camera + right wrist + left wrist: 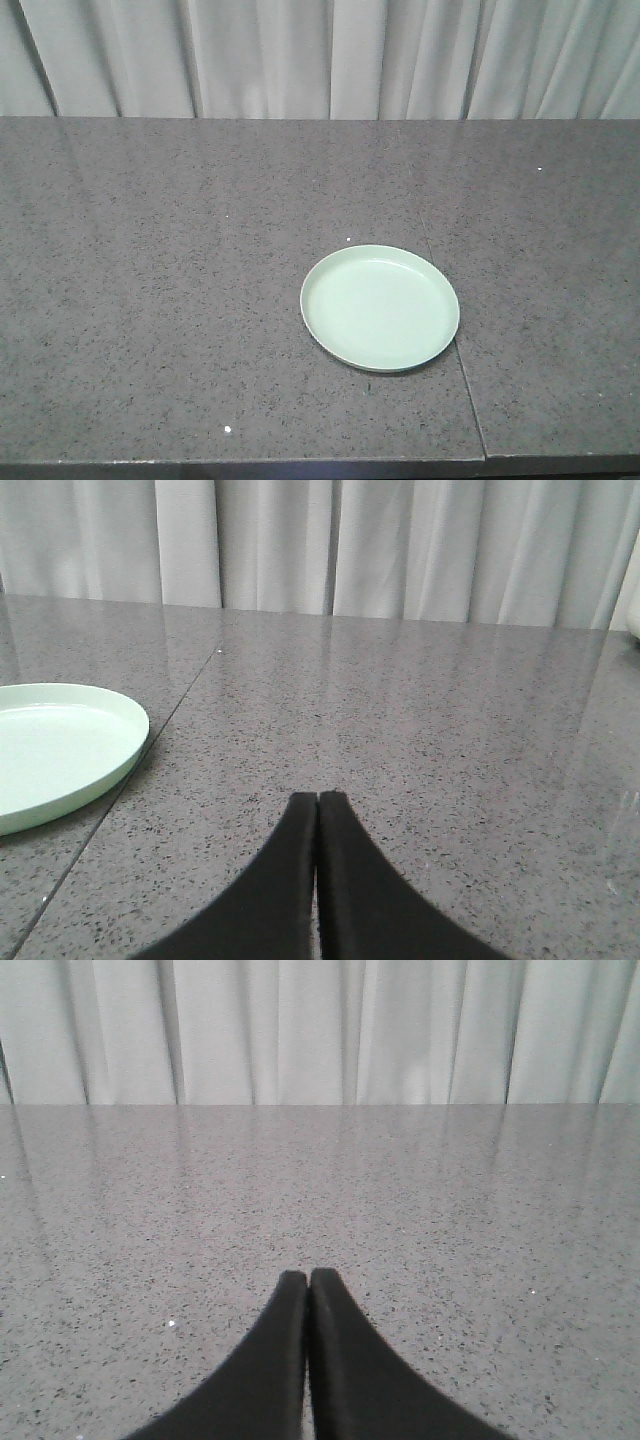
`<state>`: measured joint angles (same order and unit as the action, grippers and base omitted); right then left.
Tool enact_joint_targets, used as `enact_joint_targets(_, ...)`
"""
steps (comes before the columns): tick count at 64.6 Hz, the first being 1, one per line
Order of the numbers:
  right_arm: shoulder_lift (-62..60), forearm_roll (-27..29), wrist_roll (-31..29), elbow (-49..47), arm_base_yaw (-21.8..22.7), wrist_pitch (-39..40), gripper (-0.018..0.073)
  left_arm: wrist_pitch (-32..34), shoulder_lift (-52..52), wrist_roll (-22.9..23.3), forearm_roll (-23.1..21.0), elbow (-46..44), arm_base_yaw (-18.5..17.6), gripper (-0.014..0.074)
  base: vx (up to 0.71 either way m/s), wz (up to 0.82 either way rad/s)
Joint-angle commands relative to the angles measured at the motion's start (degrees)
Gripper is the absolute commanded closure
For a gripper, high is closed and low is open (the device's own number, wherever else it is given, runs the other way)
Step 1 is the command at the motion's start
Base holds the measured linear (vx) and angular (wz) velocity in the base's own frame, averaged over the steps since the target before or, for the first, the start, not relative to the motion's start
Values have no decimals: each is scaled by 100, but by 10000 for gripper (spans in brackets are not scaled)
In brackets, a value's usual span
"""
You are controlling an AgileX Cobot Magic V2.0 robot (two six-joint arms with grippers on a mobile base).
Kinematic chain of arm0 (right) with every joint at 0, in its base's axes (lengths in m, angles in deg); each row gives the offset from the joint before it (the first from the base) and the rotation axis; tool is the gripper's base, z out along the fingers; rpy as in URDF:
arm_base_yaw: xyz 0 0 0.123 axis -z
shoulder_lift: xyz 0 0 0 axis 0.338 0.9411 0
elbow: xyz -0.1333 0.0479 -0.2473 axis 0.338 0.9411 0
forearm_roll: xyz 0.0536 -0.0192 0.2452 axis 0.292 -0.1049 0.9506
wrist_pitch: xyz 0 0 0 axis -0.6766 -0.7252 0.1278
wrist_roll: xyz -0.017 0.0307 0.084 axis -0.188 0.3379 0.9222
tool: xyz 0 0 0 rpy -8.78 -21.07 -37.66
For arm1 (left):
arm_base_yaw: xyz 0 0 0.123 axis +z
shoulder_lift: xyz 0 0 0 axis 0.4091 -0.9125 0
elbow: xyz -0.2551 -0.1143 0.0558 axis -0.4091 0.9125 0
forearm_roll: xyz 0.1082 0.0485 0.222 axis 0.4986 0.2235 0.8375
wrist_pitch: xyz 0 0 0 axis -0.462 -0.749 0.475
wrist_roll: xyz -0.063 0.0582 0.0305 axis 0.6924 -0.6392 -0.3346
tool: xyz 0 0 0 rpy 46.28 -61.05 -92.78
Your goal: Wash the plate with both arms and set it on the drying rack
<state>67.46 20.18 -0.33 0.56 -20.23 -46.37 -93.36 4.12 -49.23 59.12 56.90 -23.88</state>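
Left gripper [307, 1278] pressed together, holding nothing, hovering over bare counter. Right gripper [318, 800] same, tips meeting, empty. Counter [150, 300]: glossy speckled grey stone, seam under the plate [380, 307]. Plate round, pale mint, shallow rim, looks clean, toward the front edge, right of centre. Pleated curtain [300, 55] behind.

Plate [380, 308]: pale mint-green, plain, no markings. Countertop [150, 250]: dark grey stone with fine black and white speckle; thin darker seam [470, 400] at the plate's 4 o'clock. Curtain [300, 55], 12 o'clock: pale grey-white, vertical fold shading. Left gripper [307, 1278] and right gripper [318, 800]: matte black, unpatterned.
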Motion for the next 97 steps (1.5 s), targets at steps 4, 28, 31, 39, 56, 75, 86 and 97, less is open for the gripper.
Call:
enact_joint_targets(4, -77, -37, -18, 106, 28, 456, 569, 420, 91, 50, -52, 116, -24, 602, 0, 0)
enact_joint_targets(28, -77, 157, -21, -244, 28, 591, 569, 420, 91, 50, -52, 116, -24, 602, 0, 0)
enact_joint_targets(31, -66, 86, -82, -414, 28, 479, 569, 420, 91, 50, -52, 116, -24, 602, 0, 0)
enact_joint_targets(39, 198, -78, -198, -896, 28, 222, 569, 420, 91, 50, -52, 116, -24, 602, 0, 0)
enact_joint_targets(56, 1628, -76, -543, -2208, 28, -541, 569, 420, 91, 50, -52, 116, -24, 602, 0, 0)
enact_joint_targets(75, 3725, 11, -519, -3633, 28, -2160, 569, 420, 91, 50, -52, 116, -24, 602, 0, 0)
enact_joint_targets(86, 4497, 17, -480, -4085, 28, -2439, 569, 420, 91, 50, -52, 116, -24, 602, 0, 0)
enact_joint_targets(97, 4831, -3, -452, -4101, 28, -2377, 569, 420, 91, 50, -52, 116, -24, 602, 0, 0)
